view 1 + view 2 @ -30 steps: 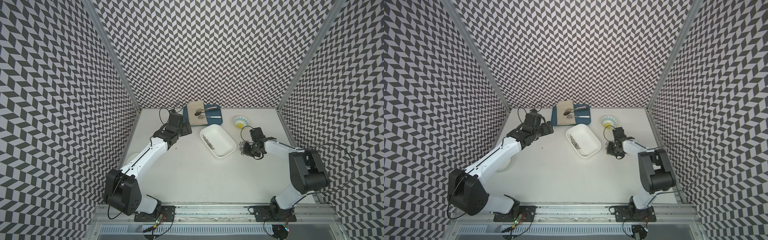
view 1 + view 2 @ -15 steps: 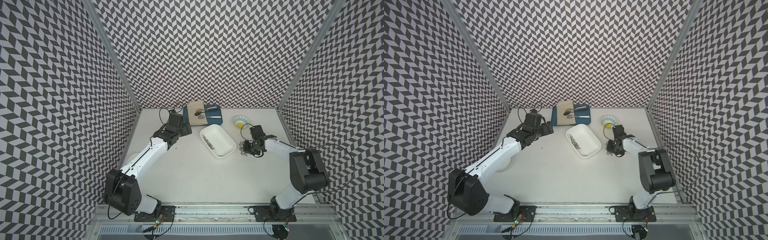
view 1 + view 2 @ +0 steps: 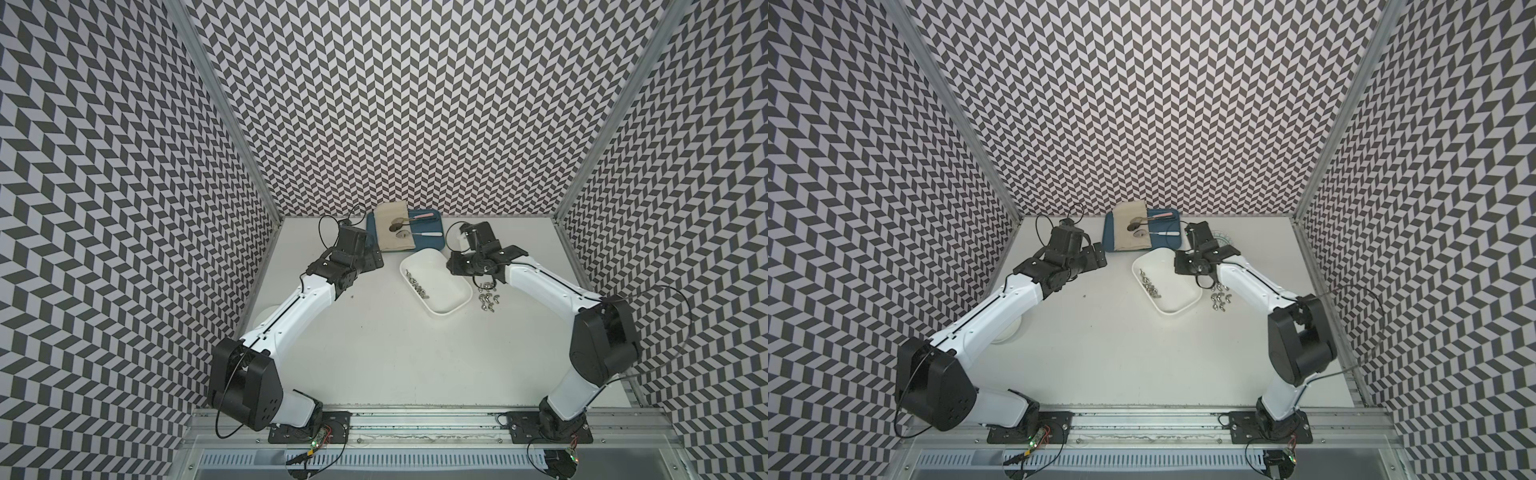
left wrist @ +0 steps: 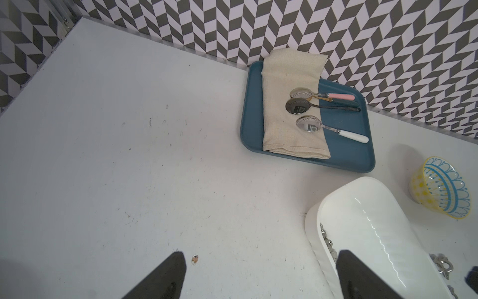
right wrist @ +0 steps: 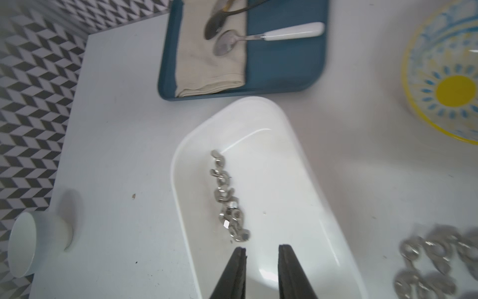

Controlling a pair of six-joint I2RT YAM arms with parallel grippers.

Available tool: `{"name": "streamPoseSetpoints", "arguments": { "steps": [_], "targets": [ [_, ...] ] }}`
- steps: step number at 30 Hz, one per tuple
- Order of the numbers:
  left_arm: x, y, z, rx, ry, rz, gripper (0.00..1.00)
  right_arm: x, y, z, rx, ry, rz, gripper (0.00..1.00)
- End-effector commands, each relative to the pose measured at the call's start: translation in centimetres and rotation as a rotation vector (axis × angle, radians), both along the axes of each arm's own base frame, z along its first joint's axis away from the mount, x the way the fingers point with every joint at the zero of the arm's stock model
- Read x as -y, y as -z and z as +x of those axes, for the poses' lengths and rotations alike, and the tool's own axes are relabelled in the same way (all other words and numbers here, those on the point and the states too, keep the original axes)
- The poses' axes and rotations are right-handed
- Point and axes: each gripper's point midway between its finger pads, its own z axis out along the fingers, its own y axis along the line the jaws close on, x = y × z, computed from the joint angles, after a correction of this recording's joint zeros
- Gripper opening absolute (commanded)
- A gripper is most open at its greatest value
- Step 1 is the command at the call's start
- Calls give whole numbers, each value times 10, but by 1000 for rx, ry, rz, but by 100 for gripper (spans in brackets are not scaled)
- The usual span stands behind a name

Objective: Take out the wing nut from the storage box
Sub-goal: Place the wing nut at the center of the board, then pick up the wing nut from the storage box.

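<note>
Nuts point(image 5: 224, 194) form two clusters, one inside storage box point(image 5: 292, 181).

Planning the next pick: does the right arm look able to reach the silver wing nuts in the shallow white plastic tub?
Probably yes: the right gripper hovers open over the shallow white plastic tub, nothing between it and the silver wing nuts.

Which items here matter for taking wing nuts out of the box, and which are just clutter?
Job: storage box; wing nuts inside it; wing nuts beside it; right pincer.
Clutter: blue tray; cloth; three spoons; patterned bowl; white cup.
</note>
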Motion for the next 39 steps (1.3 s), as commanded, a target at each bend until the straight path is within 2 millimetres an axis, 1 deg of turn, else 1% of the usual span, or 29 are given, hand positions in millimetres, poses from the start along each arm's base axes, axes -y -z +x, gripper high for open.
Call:
{"name": "streamPoseSetpoints", "arguments": {
  "steps": [1,5,8,10,13,16,23,27,33,39],
  "targets": [
    [-3,-3,-3,8,-7,5,95,-33,12,5,8,-84,-15,26],
    [-5,-1,-7,-1,-6,10,95,-58,26,14,2,-142,-34,26],
    [-6,3,-9,-16,-8,20,95,-70,42,21,-20,-166,-65,27],
    [-7,3,-10,-27,-9,23,95,-74,53,26,-32,-171,-75,26],
    [-7,4,-11,-46,-7,34,95,-76,69,32,-53,-161,-97,27],
    [-7,5,-9,-67,-4,53,95,-79,79,36,-54,-158,-97,27],
    [-6,10,-7,-109,-7,67,95,-96,86,43,-61,-187,-32,28],
    [-6,10,-5,-119,-10,73,95,-101,86,49,-47,-166,-5,28],
    [-8,9,-4,-123,-17,86,95,-104,97,58,-47,-135,6,28],
    [-9,5,-2,-120,-20,99,95,-112,108,63,-61,-138,32,28]
  ]
}}
